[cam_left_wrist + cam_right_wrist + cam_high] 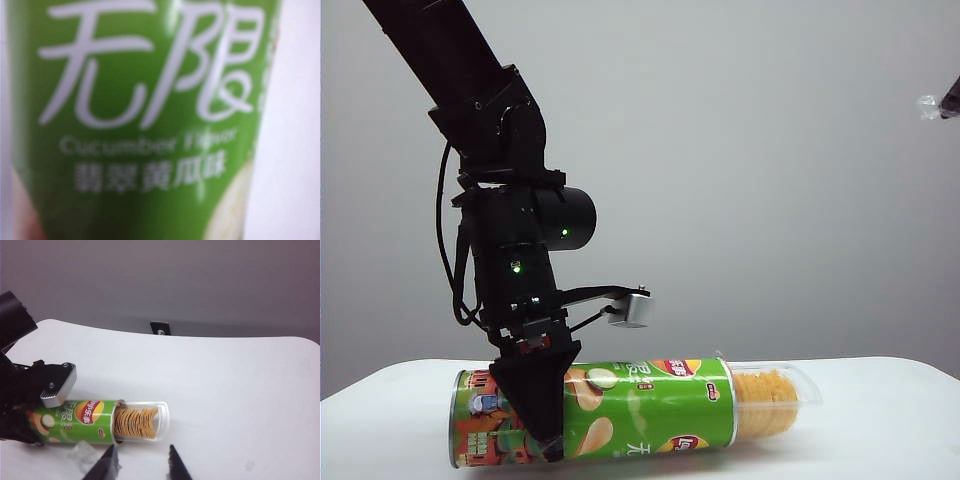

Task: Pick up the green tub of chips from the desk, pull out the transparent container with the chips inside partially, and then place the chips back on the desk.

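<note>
green tub of chips [620, 405] lies straddled by left hand [542, 400]; right hand [142, 462] hovers partly open.

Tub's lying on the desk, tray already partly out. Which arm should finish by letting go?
Left. The left gripper straddles the green tub of chips lying on the desk. The right gripper is partly open, up and clear, holding nothing; the transparent container already protrudes.

The green tub of chips [620, 405] lies on its side near the front edge of the desk [880, 420]. The left gripper [542, 410] comes down over its cartoon end, fingers astride the tub. The transparent container [782, 393] sticks partly out of the other end, chips [765, 400] stacked inside.
</note>
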`<control>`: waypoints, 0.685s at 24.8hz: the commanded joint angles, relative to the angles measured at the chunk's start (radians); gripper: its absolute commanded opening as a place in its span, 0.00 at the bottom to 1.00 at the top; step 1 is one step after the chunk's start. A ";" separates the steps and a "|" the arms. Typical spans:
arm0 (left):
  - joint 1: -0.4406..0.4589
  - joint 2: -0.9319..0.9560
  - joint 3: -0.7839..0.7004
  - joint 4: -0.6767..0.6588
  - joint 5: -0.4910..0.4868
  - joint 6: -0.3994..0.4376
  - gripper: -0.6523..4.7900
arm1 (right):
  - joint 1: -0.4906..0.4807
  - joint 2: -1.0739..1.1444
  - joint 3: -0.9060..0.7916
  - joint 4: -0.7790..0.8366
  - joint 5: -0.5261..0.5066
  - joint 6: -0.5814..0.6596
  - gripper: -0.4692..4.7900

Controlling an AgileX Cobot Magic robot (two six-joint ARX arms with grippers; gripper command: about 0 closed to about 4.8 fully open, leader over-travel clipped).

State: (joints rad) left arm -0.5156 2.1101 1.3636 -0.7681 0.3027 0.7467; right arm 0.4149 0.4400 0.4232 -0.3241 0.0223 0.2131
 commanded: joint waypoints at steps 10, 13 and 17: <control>-0.001 -0.005 0.005 0.005 0.011 -0.075 0.97 | 0.002 -0.001 -0.014 0.039 -0.025 0.004 0.33; -0.001 -0.021 0.005 -0.006 -0.010 -0.091 0.99 | 0.002 -0.001 -0.014 0.045 -0.025 0.004 0.33; -0.002 -0.086 0.007 -0.023 -0.124 -0.093 1.00 | 0.002 -0.001 -0.014 0.045 -0.012 0.004 0.33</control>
State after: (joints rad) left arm -0.5175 2.0644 1.3659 -0.7845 0.2466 0.6563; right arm 0.4164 0.4400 0.4053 -0.2989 0.0006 0.2157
